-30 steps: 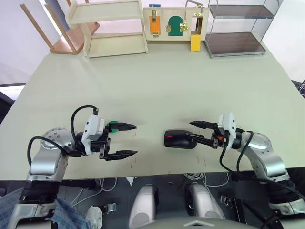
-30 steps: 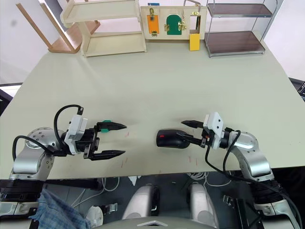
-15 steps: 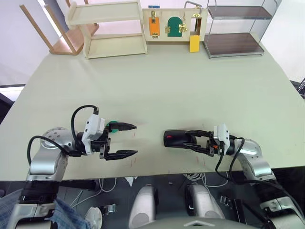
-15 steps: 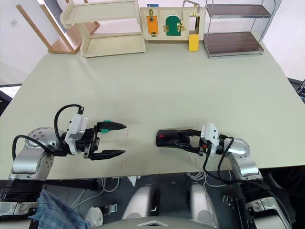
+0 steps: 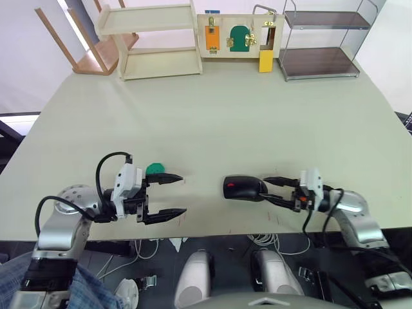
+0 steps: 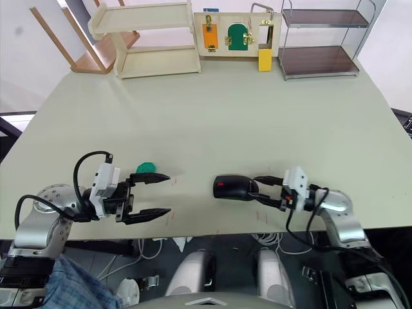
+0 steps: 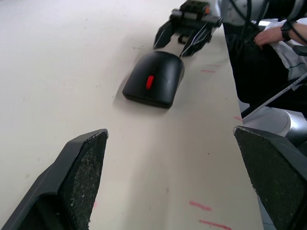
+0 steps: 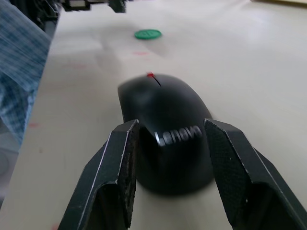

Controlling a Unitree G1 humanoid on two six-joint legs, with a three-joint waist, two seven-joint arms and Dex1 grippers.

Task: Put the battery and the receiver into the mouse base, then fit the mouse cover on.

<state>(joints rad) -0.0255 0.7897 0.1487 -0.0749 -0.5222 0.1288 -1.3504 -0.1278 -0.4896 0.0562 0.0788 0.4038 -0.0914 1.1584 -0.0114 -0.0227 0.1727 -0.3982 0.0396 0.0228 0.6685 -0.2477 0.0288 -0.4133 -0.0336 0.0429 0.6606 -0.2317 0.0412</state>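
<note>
Resting on table: the assembled black oval mouse with a red scroll wheel, its smooth black curved mouse cover [image 5: 243,187] fitted on top, lies just right of centre in the lower half of the head view, on the pale green table [image 5: 212,109].
Mouse base: hidden under the cover; only the red wheel [image 7: 149,81] shows at the front.
Battery: cannot tell, none visible outside the mouse.
Right gripper [image 5: 272,190]: fingers parted, lying low at the rear end of the mouse; in the right wrist view the two pads [image 8: 125,177] flank the tail of the cover with its white lettering, contact uncertain.
Left gripper [image 5: 169,194]: fingers spread wide, holding nothing, lower left of the frame, well apart from the mouse.
Green disc [image 5: 154,168]: small, flat, on the table just beside the left gripper's upper finger.
Background, top of frame: pale wooden shelf unit [image 5: 154,38], board with latches [image 5: 238,33], metal-framed rack with dark shelves [image 5: 320,40].
Red marks: short strokes on the table near both grippers.
</note>
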